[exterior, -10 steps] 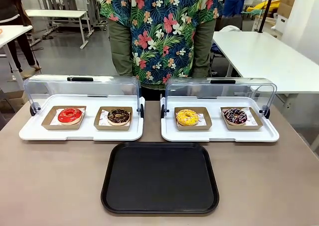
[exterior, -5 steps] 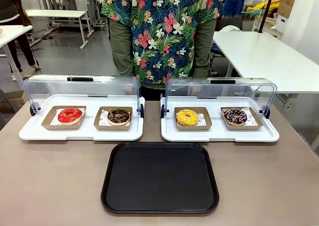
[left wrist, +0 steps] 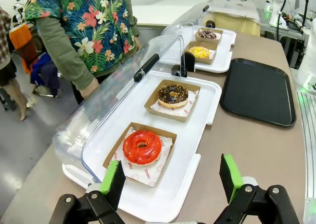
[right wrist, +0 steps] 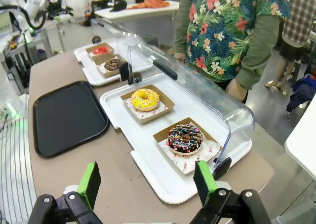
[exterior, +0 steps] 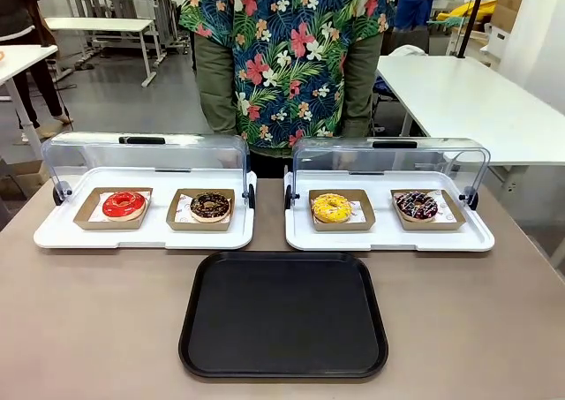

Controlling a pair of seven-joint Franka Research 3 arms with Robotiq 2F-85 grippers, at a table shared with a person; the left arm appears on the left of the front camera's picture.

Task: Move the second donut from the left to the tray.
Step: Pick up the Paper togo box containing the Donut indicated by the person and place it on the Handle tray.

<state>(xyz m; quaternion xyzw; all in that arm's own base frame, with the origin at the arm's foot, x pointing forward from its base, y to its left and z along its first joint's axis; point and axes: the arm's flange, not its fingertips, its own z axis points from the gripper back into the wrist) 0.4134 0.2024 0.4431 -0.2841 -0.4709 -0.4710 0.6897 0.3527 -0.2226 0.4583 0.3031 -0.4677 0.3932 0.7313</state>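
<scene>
The second donut from the left point(exterior: 210, 206) point(left wrist: 173, 95) point(right wrist: 113, 64) is dark chocolate with small light sprinkles. It lies in a brown cardboard tray on the left white tray point(exterior: 53, 234), under a raised clear lid. The black tray point(exterior: 282, 366) point(left wrist: 256, 88) point(right wrist: 66, 117) sits bare at the table's near middle. My left gripper point(left wrist: 172, 178) hangs open above the near end of the left white tray, by the red donut point(left wrist: 142, 147). My right gripper point(right wrist: 147, 182) hangs open over the near corner of the right white tray point(right wrist: 163, 189). Neither holds anything.
A red-glazed donut point(exterior: 124, 205) lies left of the chocolate one. On the right white tray point(exterior: 388, 239) lie a yellow donut point(exterior: 331, 207) and a dark drizzled donut point(exterior: 417, 206). A person in a floral shirt point(exterior: 291, 56) stands at the far edge.
</scene>
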